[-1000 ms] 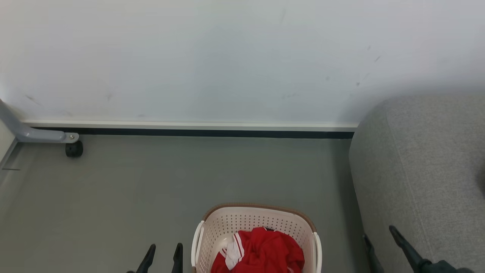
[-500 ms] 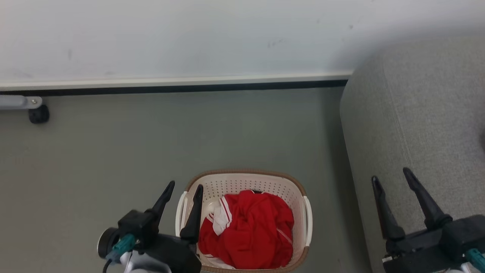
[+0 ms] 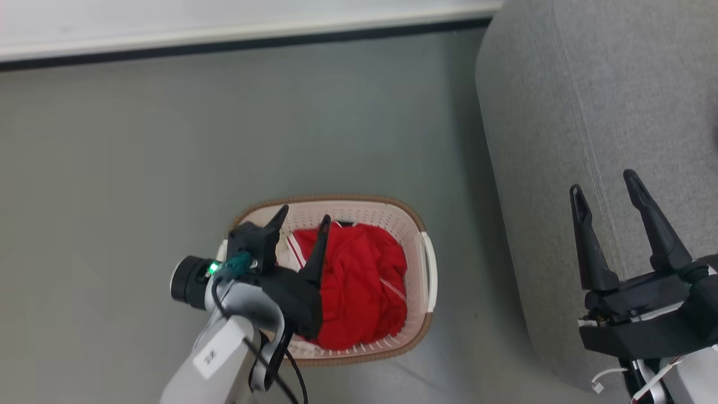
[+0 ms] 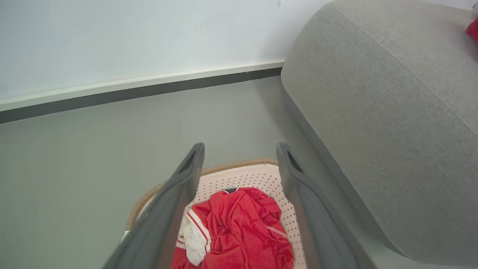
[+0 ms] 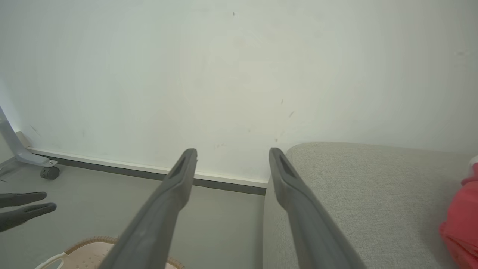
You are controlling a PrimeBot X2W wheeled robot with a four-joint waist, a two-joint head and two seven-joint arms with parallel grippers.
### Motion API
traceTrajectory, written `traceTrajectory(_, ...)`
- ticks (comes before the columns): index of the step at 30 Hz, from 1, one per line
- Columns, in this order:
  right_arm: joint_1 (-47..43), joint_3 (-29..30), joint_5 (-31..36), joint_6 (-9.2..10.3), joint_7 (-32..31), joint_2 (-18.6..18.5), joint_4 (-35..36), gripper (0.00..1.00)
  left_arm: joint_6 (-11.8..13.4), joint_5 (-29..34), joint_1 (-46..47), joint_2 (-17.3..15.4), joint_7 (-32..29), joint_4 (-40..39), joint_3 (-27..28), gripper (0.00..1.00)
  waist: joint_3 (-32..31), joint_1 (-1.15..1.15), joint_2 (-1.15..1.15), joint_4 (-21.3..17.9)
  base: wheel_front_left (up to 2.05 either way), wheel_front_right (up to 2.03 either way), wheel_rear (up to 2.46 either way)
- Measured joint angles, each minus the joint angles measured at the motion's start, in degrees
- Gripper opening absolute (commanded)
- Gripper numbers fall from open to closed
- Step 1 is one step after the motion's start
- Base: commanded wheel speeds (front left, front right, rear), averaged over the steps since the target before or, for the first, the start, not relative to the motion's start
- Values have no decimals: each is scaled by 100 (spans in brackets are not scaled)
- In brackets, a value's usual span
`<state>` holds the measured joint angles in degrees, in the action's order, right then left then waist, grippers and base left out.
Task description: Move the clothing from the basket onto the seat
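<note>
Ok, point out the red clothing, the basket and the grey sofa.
red clothing [image 3: 364, 280], head view, middle of the crumpled red fabric.
basket [image 3: 376, 212], head view, far perforated wall just under its rim.
grey sofa [image 3: 561, 112], head view, bare upholstery on its rounded end.

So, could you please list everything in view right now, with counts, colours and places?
basket: one, cream with brown rim, on the floor left of the sofa.
clothing: one heap, pieces uncountable, red with white trim, inside the basket.
red fabric: one patch, on the sofa.
sofa: one, grey, right of the basket.
floor: grey.
wall: white, with a white and dark skirting.
frame leg: one, grey with a black wheel, by the wall.
left tool: one, dark, open, above the basket.
right tool: one, dark, open, over the sofa.
</note>
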<state>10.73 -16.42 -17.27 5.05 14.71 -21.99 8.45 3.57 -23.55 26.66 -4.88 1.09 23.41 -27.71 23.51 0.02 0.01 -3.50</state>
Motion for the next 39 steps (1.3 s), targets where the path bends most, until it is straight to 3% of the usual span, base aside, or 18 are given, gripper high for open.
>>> traceTrajectory(12,371,192,-68,-53,0,108,188,100,105,9,821,85,-654,938,16,100,945,-1,0,-410,0,0,0)
traceTrajectory(25,498,305,-96,-113,0,256,82,100,201,-85,1277,162,-889,2006,141,100,1710,-1,1,-889,0,0,0)
traceTrajectory(39,474,360,-78,-255,0,311,268,100,250,-213,1767,202,-1147,2835,277,100,2287,-2,0,-944,0,0,0)
